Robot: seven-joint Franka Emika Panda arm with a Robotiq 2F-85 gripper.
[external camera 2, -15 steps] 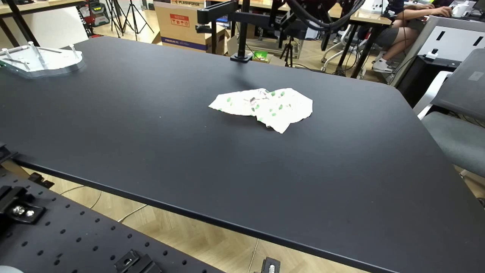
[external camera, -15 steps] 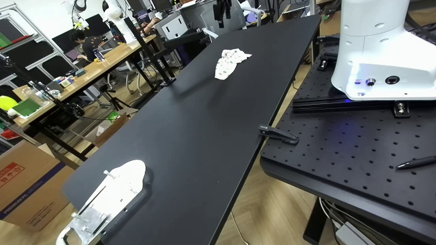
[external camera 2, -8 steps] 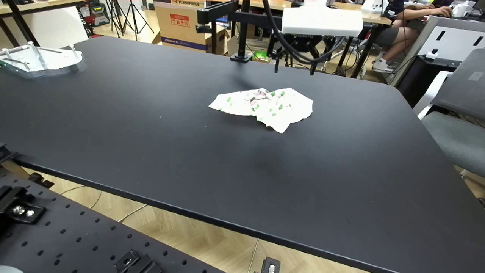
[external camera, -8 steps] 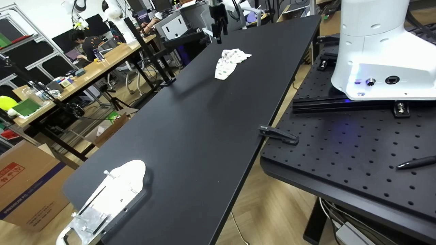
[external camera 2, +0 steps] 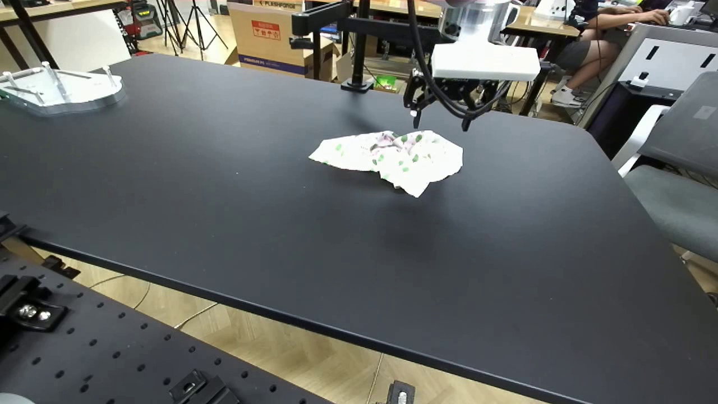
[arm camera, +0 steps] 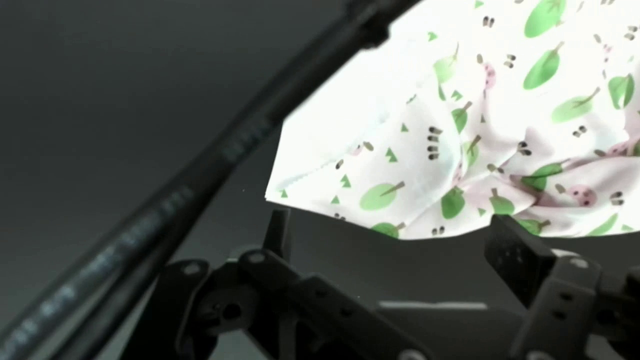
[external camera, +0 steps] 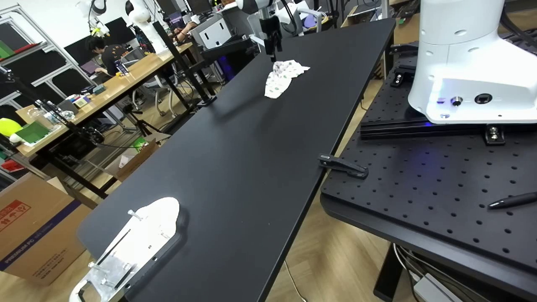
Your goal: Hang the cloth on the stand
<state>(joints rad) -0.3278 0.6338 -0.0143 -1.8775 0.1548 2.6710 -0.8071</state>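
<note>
Honestly, it all comes down to where the leaf-print cloth (external camera 2: 392, 157) sits from the gripper (external camera 2: 441, 128). The cloth lies crumpled on the black table (external camera 2: 224, 241), toward the short edge by the grey chair (external camera 2: 679, 202) and somewhat nearer the far long edge than the one by the robot base (external camera: 461, 67). Its long axis runs roughly along those long edges. The gripper hangs over its far side, at the chair end, fingers (arm camera: 520, 260) spread wide with nothing pinched between them; they don't look to be touching fabric, though height is hard to read. In the wrist view the hem crosses right by the fingertips and most of the cloth lies off to the upper right, so back toward the base and down the table. My bet: next is down and a bit that way, otherwise it'll likely grab just a sliver of hem or miss. Only one gripper, so nothing else is nearer. Counting up: one gripper, two fingers, one cloth, one black post (external camera 2: 360, 53) standing at the far long edge, one white oblong board (external camera: 140, 243) with metal pegs near the opposite short edge. I'd guess the post is the stand, but can't tell for sure.
</note>
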